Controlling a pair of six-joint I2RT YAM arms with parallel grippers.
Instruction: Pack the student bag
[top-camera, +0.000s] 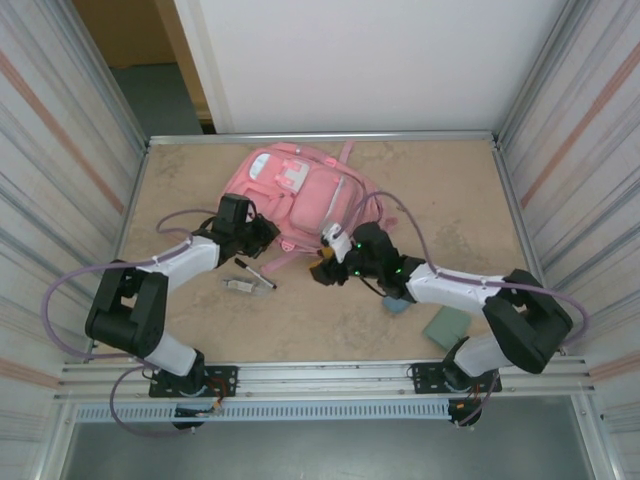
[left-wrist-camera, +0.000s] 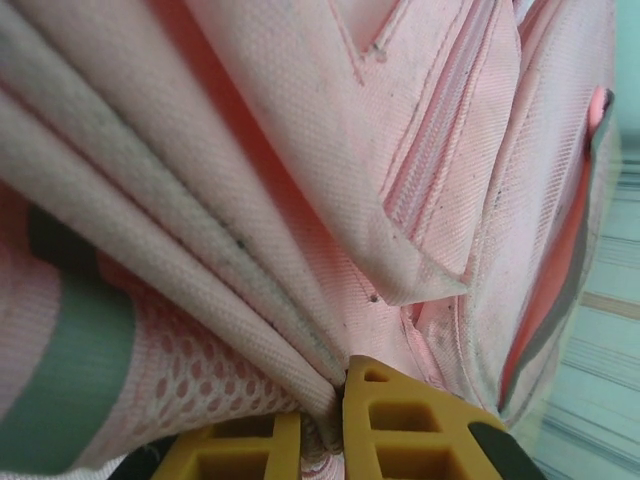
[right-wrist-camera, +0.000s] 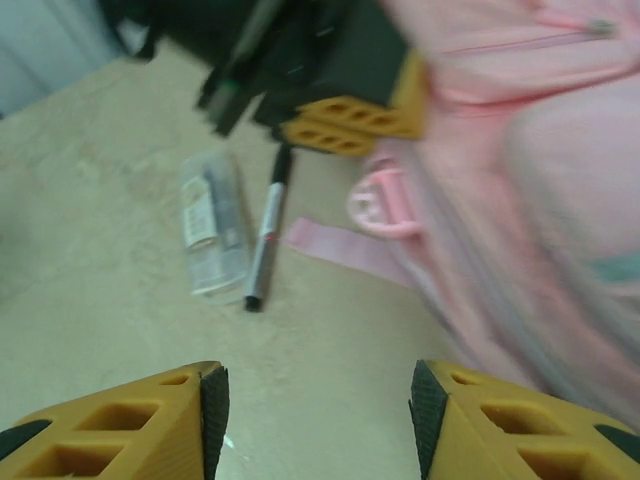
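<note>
Left gripper (left-wrist-camera: 322, 425) pinched on student bag (left-wrist-camera: 300, 200), right gripper (right-wrist-camera: 318, 405) half-open, both arms reaching forward

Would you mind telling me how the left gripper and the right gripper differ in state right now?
The left gripper is shut on a fabric fold of the student bag, while the right gripper stands open, holding nothing. The left gripper presses into the bag; the right gripper hangs over the table beside it, facing a pen and a clear packet. Both have yellow fingers.
</note>
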